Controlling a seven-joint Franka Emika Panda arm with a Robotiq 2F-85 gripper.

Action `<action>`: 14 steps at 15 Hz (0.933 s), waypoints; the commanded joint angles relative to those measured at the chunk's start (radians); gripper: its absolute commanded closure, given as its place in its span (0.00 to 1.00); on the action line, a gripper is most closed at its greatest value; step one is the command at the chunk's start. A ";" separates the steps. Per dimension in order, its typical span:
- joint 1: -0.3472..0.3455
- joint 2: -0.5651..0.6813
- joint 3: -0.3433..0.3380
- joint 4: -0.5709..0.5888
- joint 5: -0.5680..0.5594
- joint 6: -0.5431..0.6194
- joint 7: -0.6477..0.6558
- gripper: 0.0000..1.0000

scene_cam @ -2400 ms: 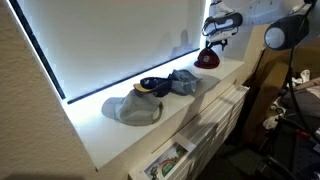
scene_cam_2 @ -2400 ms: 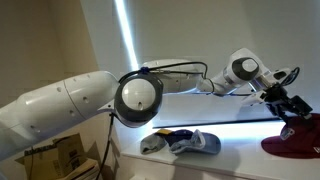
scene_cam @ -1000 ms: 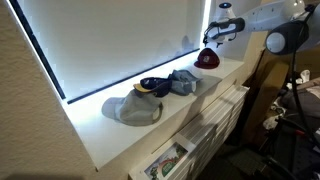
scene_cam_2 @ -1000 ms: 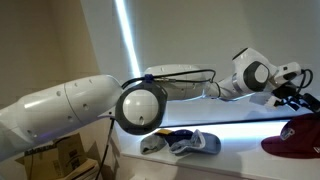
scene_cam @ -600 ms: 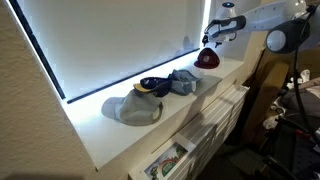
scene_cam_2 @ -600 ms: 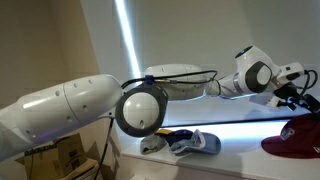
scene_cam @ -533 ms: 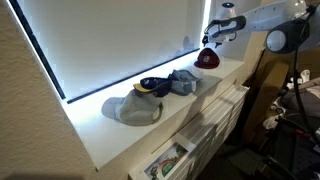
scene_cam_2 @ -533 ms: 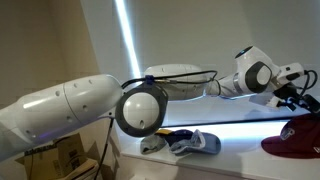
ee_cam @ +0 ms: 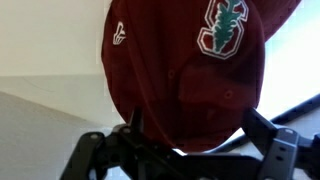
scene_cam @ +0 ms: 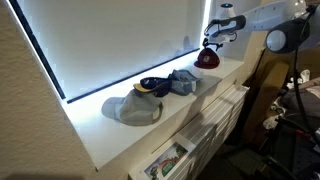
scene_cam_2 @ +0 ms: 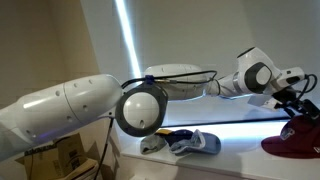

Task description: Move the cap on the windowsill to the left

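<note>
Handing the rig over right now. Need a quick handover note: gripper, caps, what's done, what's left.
Gripper: looks open, just above the maroon cap. In the wrist view its fingers stand wide on either side of the cap, not closed on it.
Things: the maroon cap rests on the windowsill at the arm's end of the row. A blue-grey cap, a dark cap and a grey cap lie further along the sill, apart from it.
Done: approach only; no grasp yet.
Left: close on the maroon cap, lift, carry it left along the sill, release.
</note>
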 commanded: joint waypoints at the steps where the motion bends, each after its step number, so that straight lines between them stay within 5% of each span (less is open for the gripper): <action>1: 0.002 -0.012 -0.005 -0.021 0.005 0.008 -0.001 0.00; 7: -0.042 0.020 -0.057 0.007 -0.021 -0.082 0.011 0.00; 14: -0.025 0.005 -0.044 -0.017 -0.012 -0.045 0.009 0.00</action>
